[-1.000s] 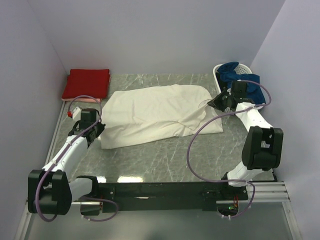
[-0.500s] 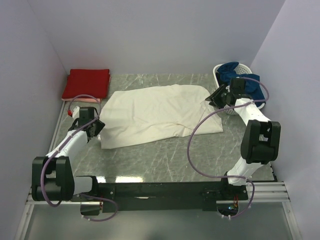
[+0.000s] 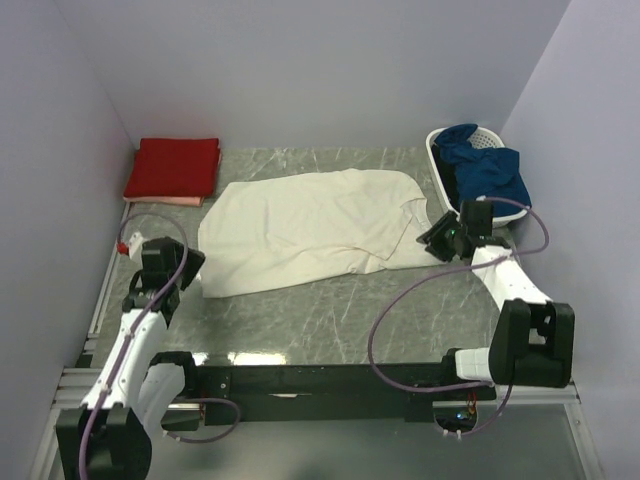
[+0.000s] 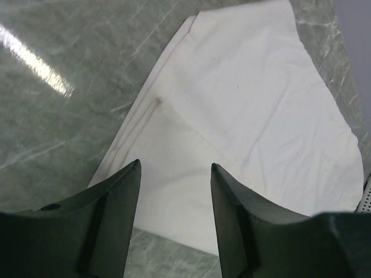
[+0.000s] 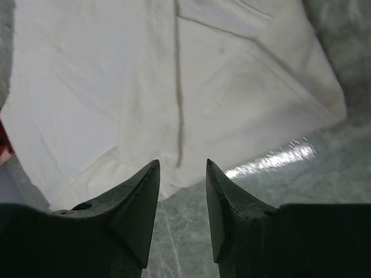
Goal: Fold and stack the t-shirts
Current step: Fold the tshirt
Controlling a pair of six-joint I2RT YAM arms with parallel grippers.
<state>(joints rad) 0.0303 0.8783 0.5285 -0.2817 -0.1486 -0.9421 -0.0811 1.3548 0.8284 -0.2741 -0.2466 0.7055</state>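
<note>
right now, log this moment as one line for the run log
left gripper: open, empty | right gripper: open, empty | cream t-shirt: flat between them, unheld | red t-shirt: folded, far-left corner

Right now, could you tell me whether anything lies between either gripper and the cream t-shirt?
Nothing visible does. The left gripper and the right gripper hang open at opposite ends of the cream t-shirt, with only its cloth and the table beneath them.

I can read nothing here: no lettering, label, brand or number on the cream t-shirt [image 4: 243, 104] ahead of my left claw [image 4: 175, 167], or elsewhere.
</note>
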